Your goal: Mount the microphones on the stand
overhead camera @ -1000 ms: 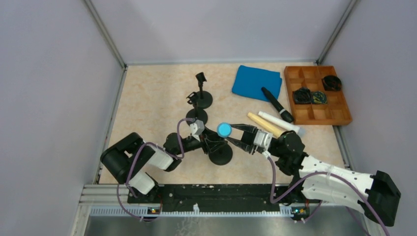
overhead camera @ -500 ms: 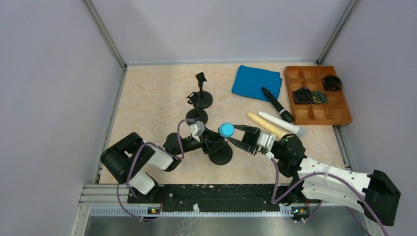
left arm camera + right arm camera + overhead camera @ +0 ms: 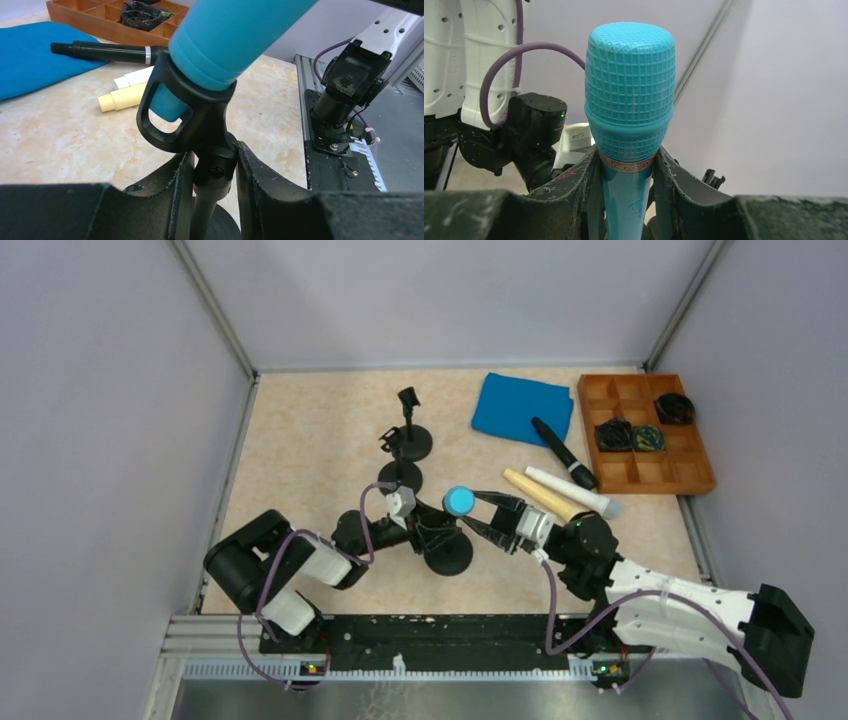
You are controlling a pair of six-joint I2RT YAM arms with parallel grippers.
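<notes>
Readable text: only a red band under the head of the light blue microphone [image 3: 630,100], letters "icrop", the rest wraps out of sight or is hidden by the fingers. No other labels legible. The mic has a teal head with a square grid texture, flat top, smooth tapered shaft in the same teal. Right claw [image 3: 626,170] is pinching the shaft right at that band, one finger each side, head sticking up above the fingers. Left wrist view: the shaft's thin end sits inside the black clip [image 3: 185,115] of the stand [image 3: 447,552], wide part resting on the clip's rim, mic tilted. Left claw [image 3: 212,167] is clamped on the stand post just below the clip's pivot screw. The stand's round base sits on the desk [image 3: 300,460] between the two arms. Two more stands [image 3: 410,435] are farther back, clips empty. Cream microphone [image 3: 538,494] and white microphone [image 3: 570,490] lie side by side, touching, on the desk beside the wooden tray [image 3: 690,475]. Black microphone [image 3: 563,452] lies partly on the blue cloth [image 3: 520,405].
</notes>
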